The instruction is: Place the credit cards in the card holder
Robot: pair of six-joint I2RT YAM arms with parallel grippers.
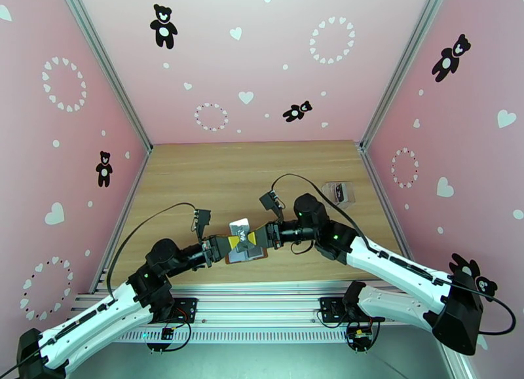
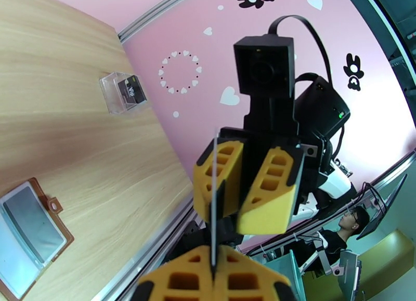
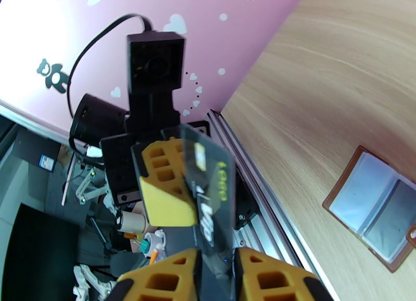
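Note:
A dark credit card [image 1: 239,228] with pale print hangs in mid-air between my two grippers. My left gripper [image 2: 213,263] is shut on the card's lower edge; the card [image 2: 214,193] shows edge-on there. My right gripper [image 3: 216,268] faces it with its jaws a little apart around the card [image 3: 210,203]. In the top view, the left gripper [image 1: 233,243] and right gripper [image 1: 253,238] meet tip to tip. The brown card holder [image 1: 261,257] lies open on the table just below them, with its greyish pockets up [image 2: 65,239] [image 3: 333,203].
A clear plastic box [image 1: 340,193] with a dark card inside [image 2: 122,91] stands at the table's right, near the pink wall. An aluminium rail [image 1: 262,288] runs along the near table edge. Bare wood spreads behind the grippers.

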